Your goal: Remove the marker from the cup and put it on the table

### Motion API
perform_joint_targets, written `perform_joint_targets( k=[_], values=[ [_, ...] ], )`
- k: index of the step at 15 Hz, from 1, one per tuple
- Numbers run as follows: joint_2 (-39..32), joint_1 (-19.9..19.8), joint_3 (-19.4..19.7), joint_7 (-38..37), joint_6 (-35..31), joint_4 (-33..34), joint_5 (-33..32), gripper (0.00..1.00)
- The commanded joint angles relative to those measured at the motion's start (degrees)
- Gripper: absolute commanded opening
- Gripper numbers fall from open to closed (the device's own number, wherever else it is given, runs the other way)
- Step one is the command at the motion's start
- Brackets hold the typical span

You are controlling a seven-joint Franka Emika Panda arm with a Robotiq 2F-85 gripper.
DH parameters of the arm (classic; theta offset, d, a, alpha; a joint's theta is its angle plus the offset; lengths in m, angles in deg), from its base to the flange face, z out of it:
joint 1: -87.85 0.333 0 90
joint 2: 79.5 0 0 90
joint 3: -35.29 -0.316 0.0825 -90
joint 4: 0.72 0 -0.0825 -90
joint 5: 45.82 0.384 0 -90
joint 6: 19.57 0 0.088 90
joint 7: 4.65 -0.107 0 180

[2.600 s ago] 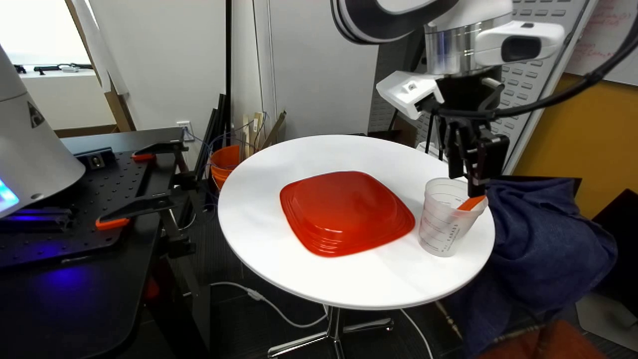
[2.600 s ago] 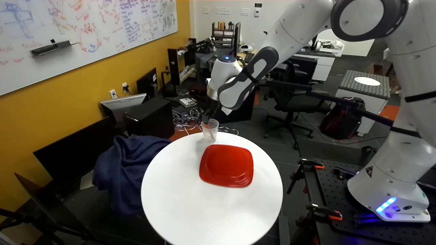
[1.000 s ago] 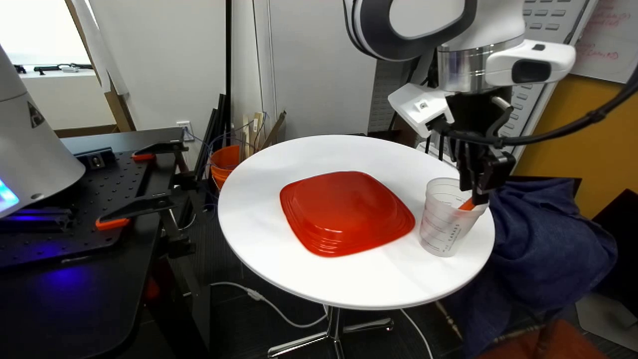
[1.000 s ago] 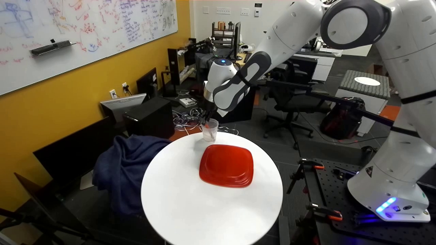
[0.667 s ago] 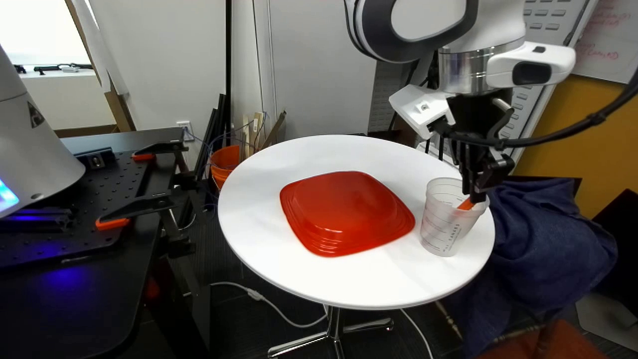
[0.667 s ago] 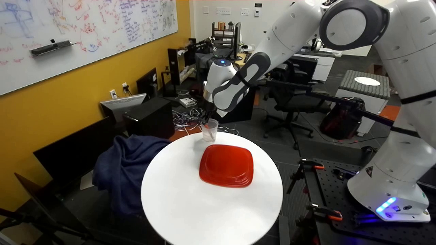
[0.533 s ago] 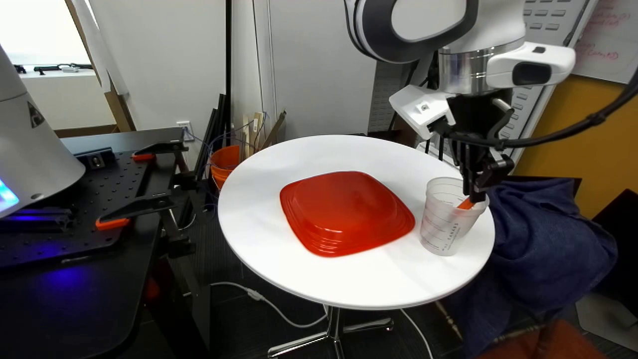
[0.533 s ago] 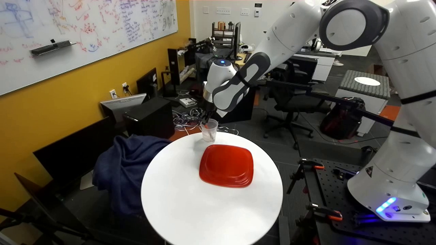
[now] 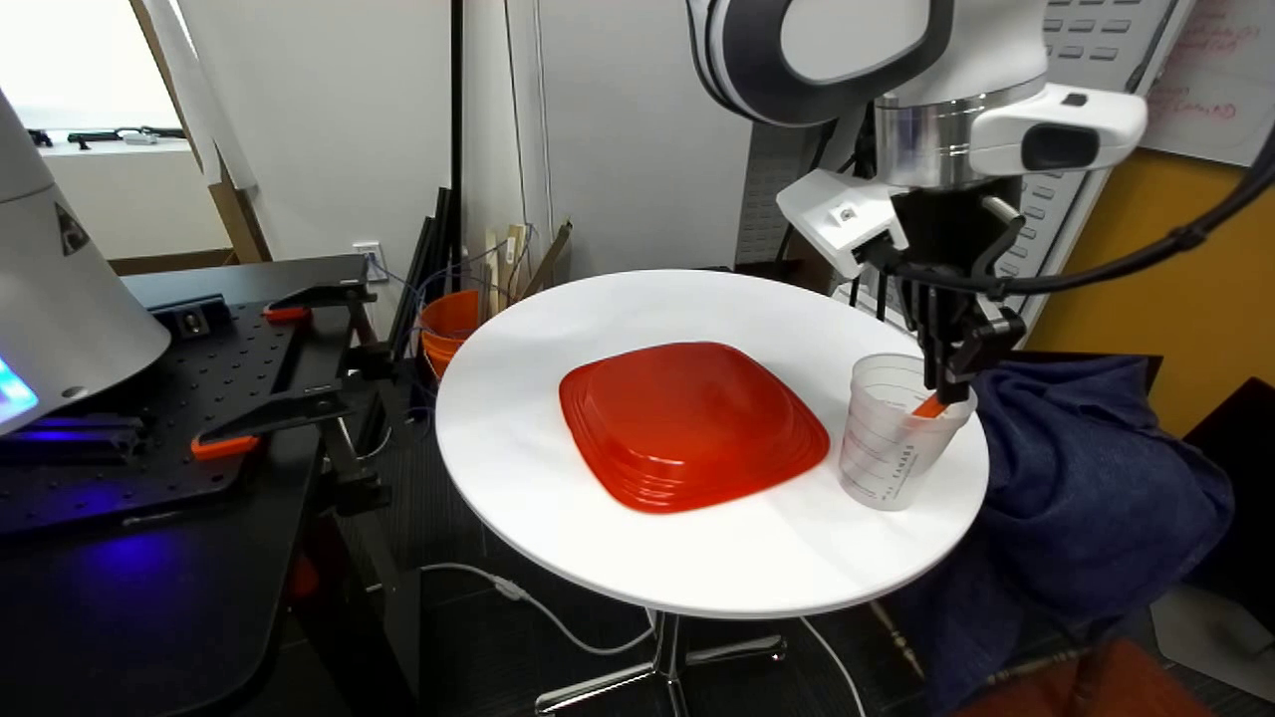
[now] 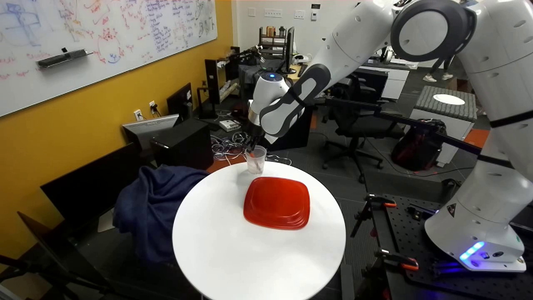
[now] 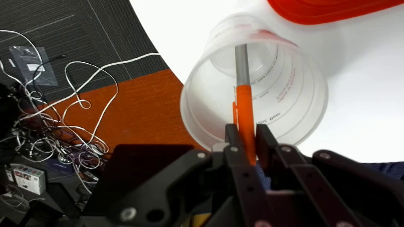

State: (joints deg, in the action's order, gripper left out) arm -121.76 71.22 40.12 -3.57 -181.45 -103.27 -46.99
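Observation:
The cup (image 9: 882, 463), translucent and whitish, stands upright near the edge of the round white table (image 9: 717, 568). Leaning inside it is the marker (image 11: 245, 107), its orange end up and its grey body down toward the cup's bottom. In the wrist view my gripper (image 11: 247, 130) is shut on the orange end, one finger on each side. The fingertips are at the cup's mouth, just above the rim on the side away from the plate. In both exterior views the gripper (image 9: 942, 383) comes down from above the cup (image 10: 255, 165); the marker's lower part shows only faintly through its wall.
An upturned red plate (image 9: 692, 428) lies on the table beside the cup. Dark blue cloth (image 10: 154, 208) is draped next to the table. Loose white cables (image 11: 72, 94) lie on the floor below the edge. A person's feet (image 10: 437, 77) show in the background.
My gripper has come down and slightly to the right in an exterior view, and its fingers have drawn together on the marker. The cup has barely moved. A person's feet have appeared far behind.

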Motion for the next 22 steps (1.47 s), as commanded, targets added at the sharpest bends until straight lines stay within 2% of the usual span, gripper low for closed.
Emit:
perform_joint_targets(
  k=[1, 6, 12, 18, 22],
  values=[
    [2.94, 0.67, 0.39, 1.31, -1.31, -3.89, 0.84, 0.05],
    [6.24, 2.51, 2.54, -0.25, -2.64, -8.58, 0.18, 0.05],
    [9.06, 4.76, 5.11, -1.05, -7.32, -12.65, -0.43, 0.05],
    [11.05, 7.08, 7.16, -1.37, -15.93, -16.51, -0.32, 0.05],
    [13.06, 10.18, 9.90, -1.63, -21.41, -20.48, -0.33, 0.05]
  ],
)
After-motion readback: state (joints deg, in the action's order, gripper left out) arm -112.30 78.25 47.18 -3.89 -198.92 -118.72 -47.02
